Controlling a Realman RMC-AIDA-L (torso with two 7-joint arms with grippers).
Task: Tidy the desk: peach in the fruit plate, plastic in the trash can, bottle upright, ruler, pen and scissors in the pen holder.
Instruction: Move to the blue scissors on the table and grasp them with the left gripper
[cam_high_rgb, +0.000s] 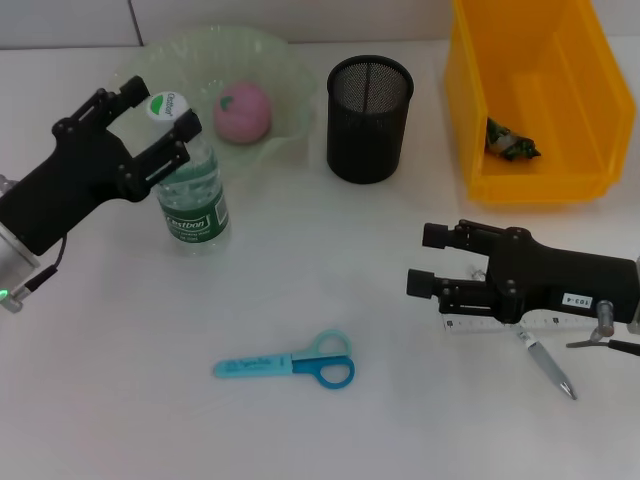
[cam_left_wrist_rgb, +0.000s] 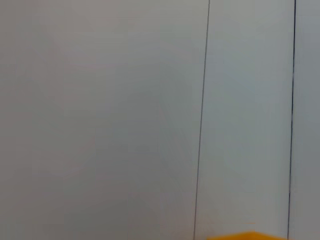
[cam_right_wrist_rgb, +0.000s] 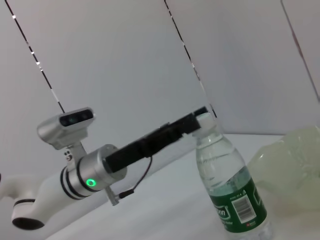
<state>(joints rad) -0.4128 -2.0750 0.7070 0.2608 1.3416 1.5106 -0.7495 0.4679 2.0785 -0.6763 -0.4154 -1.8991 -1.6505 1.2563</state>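
Observation:
The clear bottle (cam_high_rgb: 192, 190) with a green label stands upright at the left; it also shows in the right wrist view (cam_right_wrist_rgb: 232, 185). My left gripper (cam_high_rgb: 165, 108) is open, its fingers on either side of the white cap (cam_high_rgb: 168, 103). The pink peach (cam_high_rgb: 243, 112) lies in the pale green plate (cam_high_rgb: 290, 70). Green plastic (cam_high_rgb: 512, 140) lies in the yellow bin (cam_high_rgb: 480, 110). The blue scissors (cam_high_rgb: 290, 365) lie on the desk in front. My right gripper (cam_high_rgb: 430, 260) is open and empty, above the ruler (cam_high_rgb: 480, 325), which it partly hides. The pen (cam_high_rgb: 550, 368) lies across the ruler.
The black mesh pen holder (cam_high_rgb: 369, 118) stands between the plate and the bin; nothing shows inside it. The left wrist view shows only the wall and a corner of the yellow bin (cam_left_wrist_rgb: 245, 235). The right wrist view shows my left arm (cam_right_wrist_rgb: 100, 170) and the plate (cam_right_wrist_rgb: 295, 165).

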